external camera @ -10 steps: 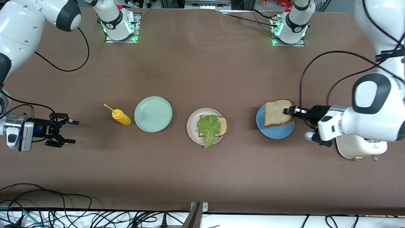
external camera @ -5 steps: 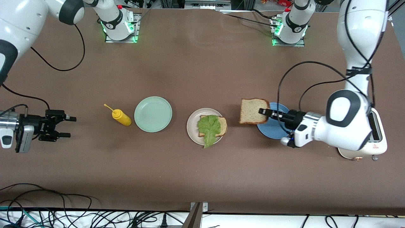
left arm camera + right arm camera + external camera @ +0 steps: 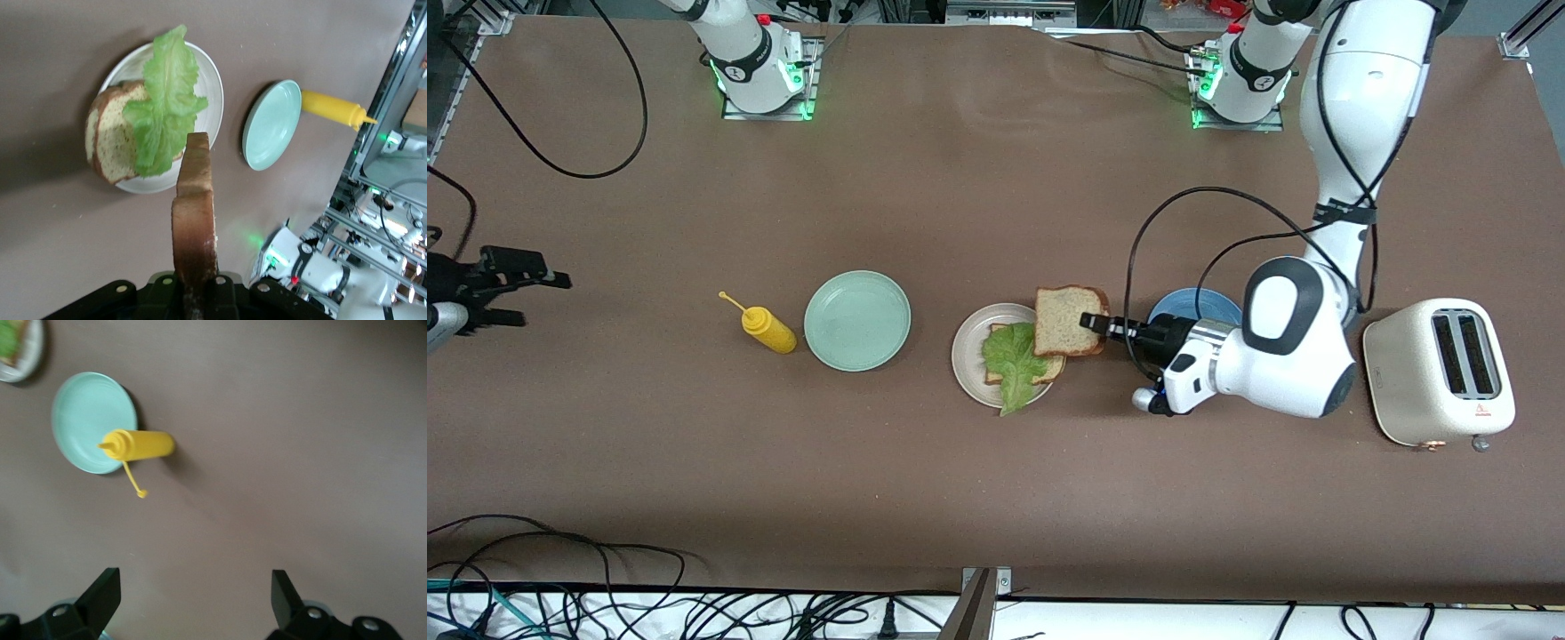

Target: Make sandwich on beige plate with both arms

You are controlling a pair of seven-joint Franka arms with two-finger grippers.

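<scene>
The left gripper [image 3: 1096, 322] clamps the top bread slice [image 3: 1069, 320] above the beige plate [image 3: 969, 348], overlapping its lettuce [image 3: 1014, 356] and lower bread slice [image 3: 110, 150]. Best centred over the lettuce before release. The right gripper [image 3: 516, 286] rises spread-fingered, well apart from the plate, toward the right arm's end.

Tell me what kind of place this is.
Probably a robotics lab set up as a mock kitchen: a brown table with bolted-down arms, loose cables along its edge, and a toaster with plates of sandwich food.

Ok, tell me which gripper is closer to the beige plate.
Left. The left gripper holds a bread slice over the beige plate edge; the right gripper hangs open at the right arm's table end.
</scene>
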